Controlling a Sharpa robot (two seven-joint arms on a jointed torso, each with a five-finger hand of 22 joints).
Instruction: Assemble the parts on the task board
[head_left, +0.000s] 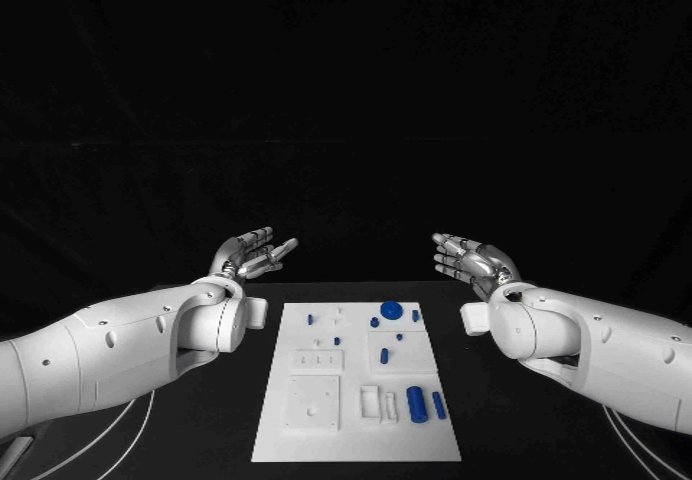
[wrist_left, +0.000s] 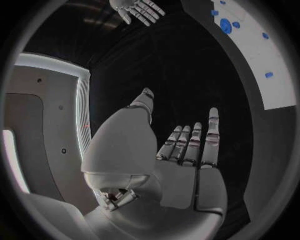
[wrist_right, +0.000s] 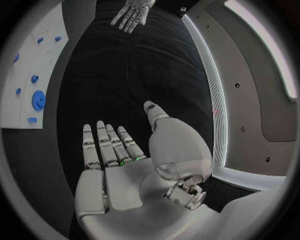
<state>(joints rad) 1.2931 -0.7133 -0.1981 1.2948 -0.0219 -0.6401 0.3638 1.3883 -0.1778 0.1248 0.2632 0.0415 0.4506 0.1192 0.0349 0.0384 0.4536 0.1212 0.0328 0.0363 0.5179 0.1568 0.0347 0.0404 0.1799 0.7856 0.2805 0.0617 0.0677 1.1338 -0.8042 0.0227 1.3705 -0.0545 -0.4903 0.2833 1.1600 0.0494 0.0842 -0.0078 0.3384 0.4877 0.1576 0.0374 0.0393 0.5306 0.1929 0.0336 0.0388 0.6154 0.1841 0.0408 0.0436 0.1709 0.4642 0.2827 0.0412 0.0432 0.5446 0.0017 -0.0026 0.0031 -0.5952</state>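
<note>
One white task board (head_left: 310, 420) lay centred on the black desk (head_left: 173, 430), several blue parts (head_left: 418, 403) on it. Beyond its far edge, left robot hand (head_left: 254, 253) and right robot hand (head_left: 470, 259) hovered, fingers apart, empty.

You have the task board (head_left: 361, 400) lying on the counter (head_left: 173, 440) between the 2 arms. The parts (head_left: 418, 404) lie on the board, most toward its right side and far end. The left robot hand (head_left: 254, 253) and right robot hand (head_left: 473, 258) sit beyond the board's far edge, well apart, 1 on each side.
</note>
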